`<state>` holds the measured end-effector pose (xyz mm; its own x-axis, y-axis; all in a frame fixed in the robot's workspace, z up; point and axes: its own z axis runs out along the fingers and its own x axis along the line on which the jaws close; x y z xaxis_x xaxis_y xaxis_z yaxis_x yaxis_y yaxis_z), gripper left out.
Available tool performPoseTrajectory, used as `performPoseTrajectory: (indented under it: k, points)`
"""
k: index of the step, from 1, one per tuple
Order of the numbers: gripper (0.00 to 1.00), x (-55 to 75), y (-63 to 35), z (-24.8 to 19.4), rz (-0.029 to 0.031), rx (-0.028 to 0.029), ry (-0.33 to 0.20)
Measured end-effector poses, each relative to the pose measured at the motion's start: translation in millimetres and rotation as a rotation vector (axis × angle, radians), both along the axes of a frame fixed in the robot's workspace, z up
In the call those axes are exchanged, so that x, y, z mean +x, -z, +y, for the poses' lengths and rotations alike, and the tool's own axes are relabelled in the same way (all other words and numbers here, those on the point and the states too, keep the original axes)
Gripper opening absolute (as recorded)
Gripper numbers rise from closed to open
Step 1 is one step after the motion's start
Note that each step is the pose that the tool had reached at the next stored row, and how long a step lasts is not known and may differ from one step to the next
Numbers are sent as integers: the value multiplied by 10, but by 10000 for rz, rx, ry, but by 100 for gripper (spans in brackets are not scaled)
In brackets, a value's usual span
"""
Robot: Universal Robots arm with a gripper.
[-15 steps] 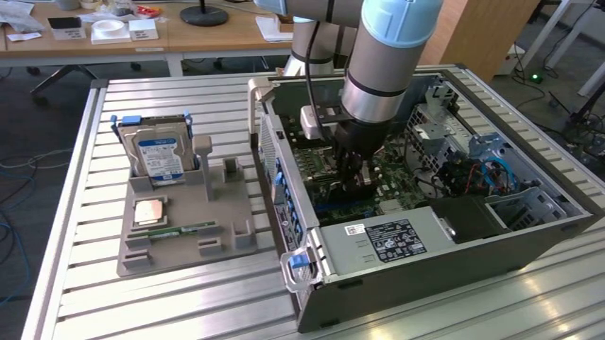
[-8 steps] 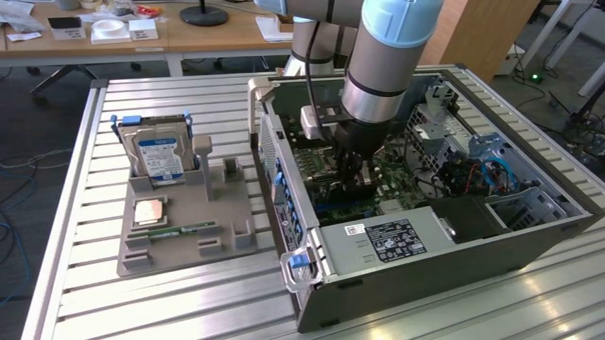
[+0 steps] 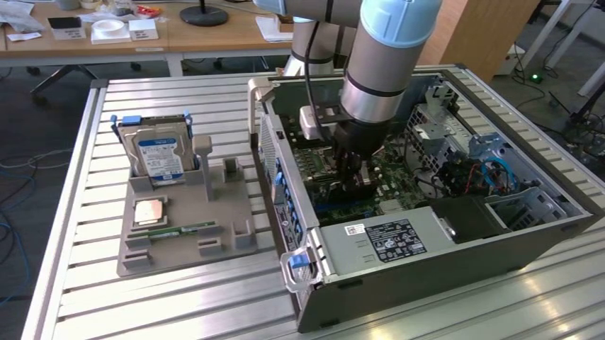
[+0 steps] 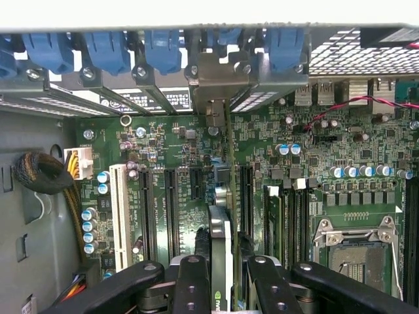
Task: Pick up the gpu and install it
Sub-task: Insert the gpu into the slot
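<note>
We find the claw [image 4: 222, 278] partly closed, pinching the gpu [image 4: 221, 226] by its upper edge; card judged light, rigid, fragile.

Slatted metal table [image 3: 90, 212] with a grey, perhaps plastic, parts holder [image 3: 180, 202] and an open computer case [image 3: 426, 269].

The exterior view is looking down from above the table [image 3: 95, 283] at the open computer case [image 3: 426, 262]. The wrist view is pointing past the gripper [image 4: 226, 265], close on the motherboard [image 4: 163, 140], which both are showing.
</note>
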<state>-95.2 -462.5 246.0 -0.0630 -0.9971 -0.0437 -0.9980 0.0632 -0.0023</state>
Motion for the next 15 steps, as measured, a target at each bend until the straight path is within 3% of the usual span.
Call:
performPoseTrajectory:
  k: [15]
  points:
    - [27,-4,11,0,0,2,-1]
